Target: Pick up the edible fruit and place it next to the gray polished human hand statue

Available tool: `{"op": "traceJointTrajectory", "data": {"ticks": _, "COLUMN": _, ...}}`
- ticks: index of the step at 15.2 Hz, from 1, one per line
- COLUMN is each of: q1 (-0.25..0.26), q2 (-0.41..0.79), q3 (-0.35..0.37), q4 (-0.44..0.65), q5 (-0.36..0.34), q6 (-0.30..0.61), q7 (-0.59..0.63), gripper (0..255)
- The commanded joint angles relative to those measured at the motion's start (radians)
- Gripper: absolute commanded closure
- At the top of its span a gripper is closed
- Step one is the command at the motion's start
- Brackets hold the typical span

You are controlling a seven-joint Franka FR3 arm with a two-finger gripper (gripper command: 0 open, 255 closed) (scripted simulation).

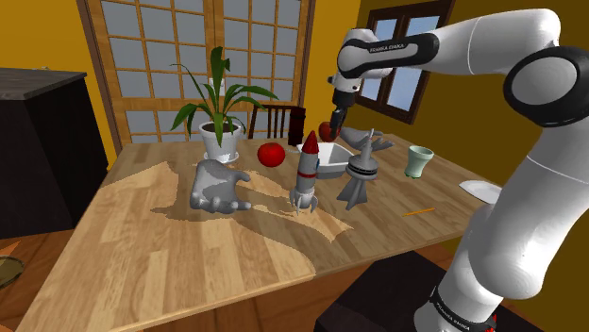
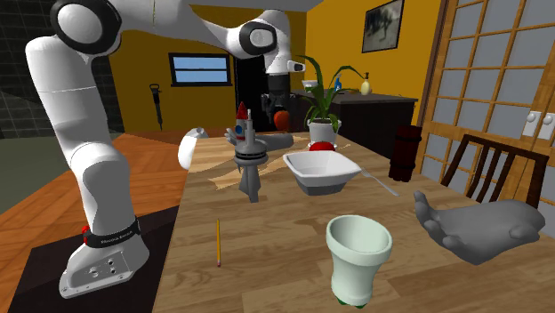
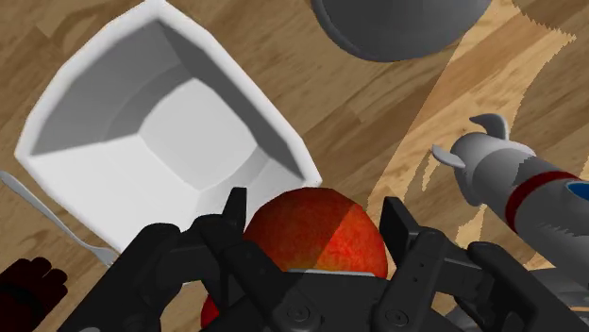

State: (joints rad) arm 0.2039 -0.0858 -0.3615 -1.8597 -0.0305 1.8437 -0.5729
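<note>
My gripper (image 3: 313,209) is shut on a red apple (image 3: 321,238), held in the air beside the rim of a white bowl (image 3: 142,141). In the shoulder view the gripper (image 1: 333,121) hangs above the bowl (image 1: 332,157) with the apple (image 1: 326,130) between its fingers. A second red fruit (image 1: 272,154) lies on the table beside the plant pot. A shiny gray hand statue (image 1: 217,185) rests on the table at the shoulder view's left. Another gray hand (image 2: 480,227) lies near the green cup (image 2: 357,258).
A toy rocket (image 1: 307,170) and a gray spindle-shaped object (image 1: 361,175) stand close to the bowl. A potted plant (image 1: 222,118), a pencil (image 1: 420,211), a white plate (image 1: 483,191) and a fork (image 3: 57,226) are also on the wooden table (image 1: 217,255). A chair (image 2: 485,169) stands by the windows.
</note>
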Motion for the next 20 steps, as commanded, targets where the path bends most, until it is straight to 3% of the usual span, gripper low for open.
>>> {"op": "traceJointTrajectory", "data": {"ticks": 1, "q1": 0.021, "q2": 0.025, "q3": 0.024, "q4": 0.027, "q5": 0.008, "q6": -0.004, "q7": 0.044, "gripper": 255}}
{"op": "traceJointTrajectory", "data": {"ticks": 9, "q1": 0.097, "q2": 0.154, "q3": 0.102, "q4": 0.177, "q5": 0.037, "q6": -0.032, "q7": 0.192, "gripper": 255}}
{"op": "traceJointTrajectory", "data": {"ticks": 16, "q1": 0.156, "q2": 0.316, "q3": 0.155, "q4": 0.389, "q5": 0.059, "q6": -0.086, "q7": 0.307, "gripper": 255}}
{"op": "traceJointTrajectory", "data": {"ticks": 20, "q1": 0.160, "q2": 0.318, "q3": 0.158, "q4": 0.352, "q5": 0.059, "q6": -0.047, "q7": 0.312, "gripper": 255}}
